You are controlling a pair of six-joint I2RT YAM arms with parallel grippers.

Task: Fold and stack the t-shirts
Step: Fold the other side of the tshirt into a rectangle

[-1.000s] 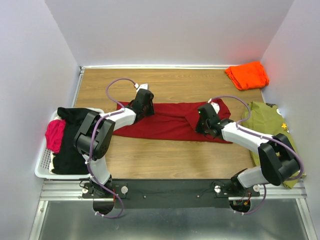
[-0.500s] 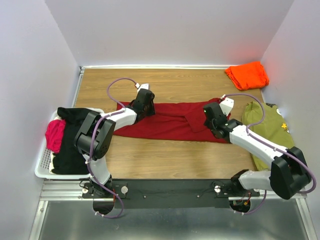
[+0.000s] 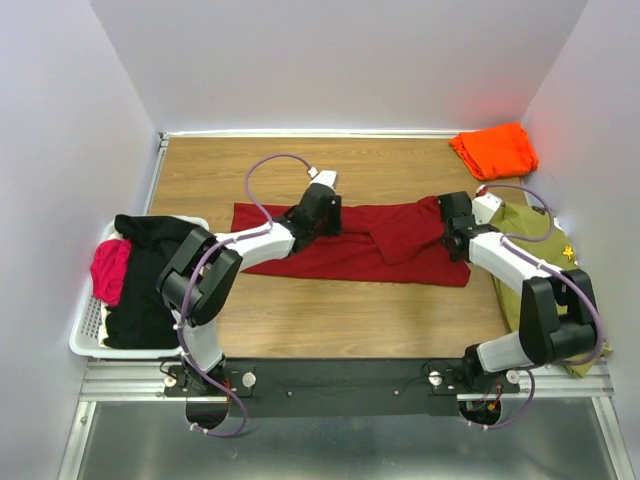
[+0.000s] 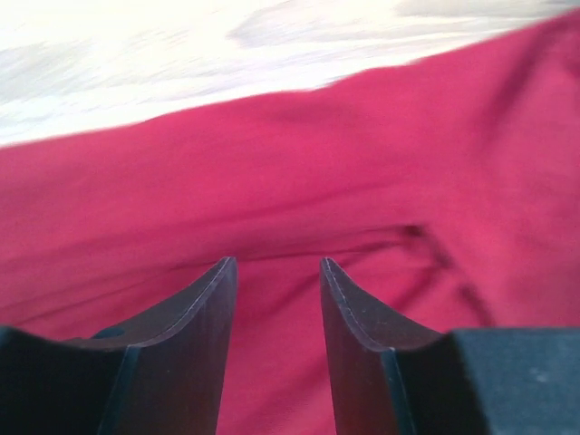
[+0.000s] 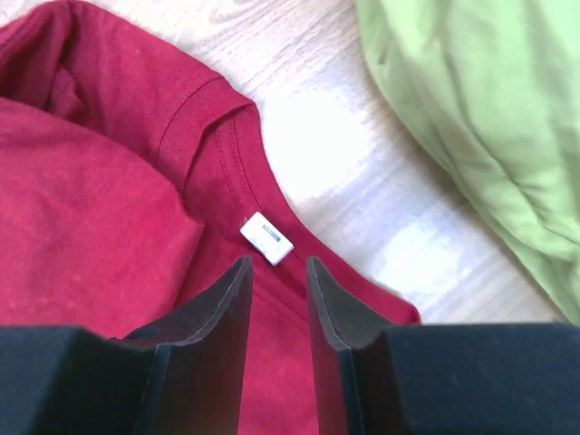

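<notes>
A dark red t-shirt (image 3: 350,255) lies spread lengthwise across the middle of the wooden table, with one flap folded over near its right end. My left gripper (image 3: 318,215) hovers over the shirt's back edge, open, with only red cloth (image 4: 272,163) under its fingers (image 4: 204,308). At the shirt's neck end my right gripper (image 3: 452,218) stands open just behind the white neck label (image 5: 266,238); nothing is between its fingers (image 5: 222,304). A folded bright orange t-shirt (image 3: 493,150) sits in the back right corner.
An olive green shirt (image 3: 540,265) lies crumpled along the right edge, close to the right arm (image 5: 480,118). A white basket (image 3: 85,330) at the left holds black and pink clothes. Walls close in the table on three sides.
My right gripper has opened, left the folded flap and moved right to the neck end. My left gripper has slid right along the shirt's back edge.
</notes>
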